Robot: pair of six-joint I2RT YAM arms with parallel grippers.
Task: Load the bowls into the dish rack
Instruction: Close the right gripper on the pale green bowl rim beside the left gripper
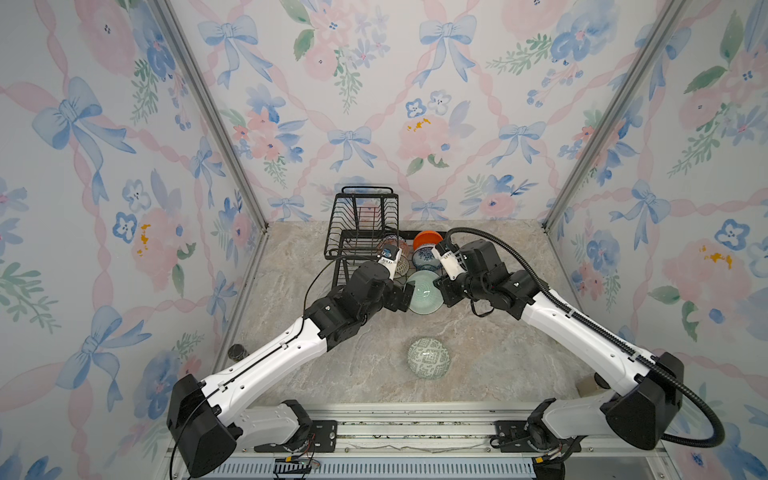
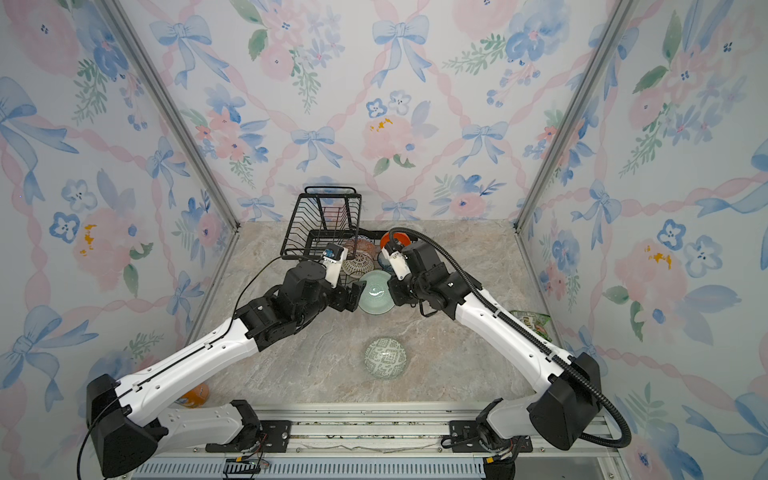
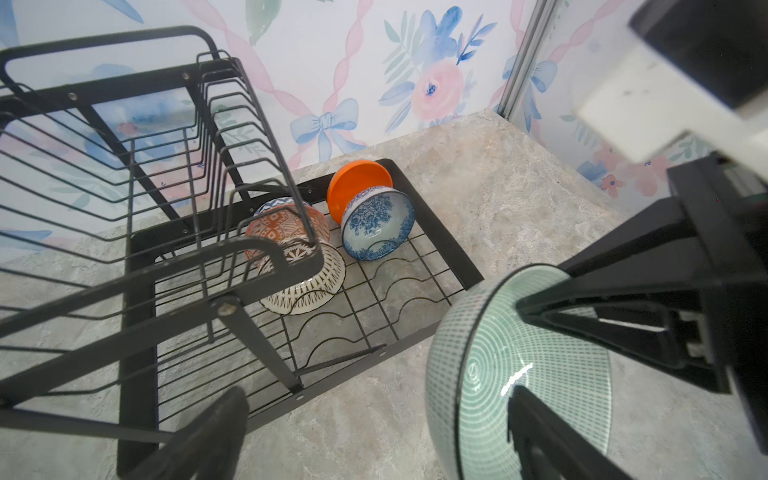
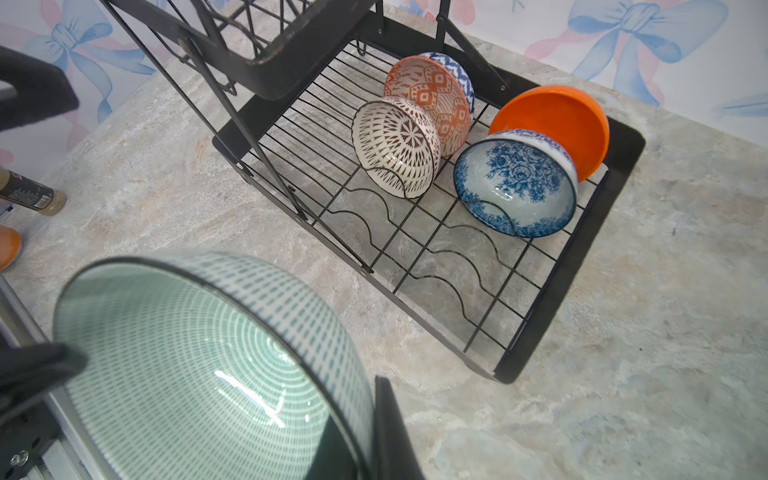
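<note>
On the table (image 1: 498,365), only top views show the geometric bowl (image 1: 428,358).

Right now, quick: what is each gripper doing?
Left gripper: open wide, holding nothing.
Right gripper: closed on the rim of the pale mint bowl.

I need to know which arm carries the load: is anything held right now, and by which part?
The pale mint bowl, pinched at its rim by the right gripper; the left gripper stands open.
</note>
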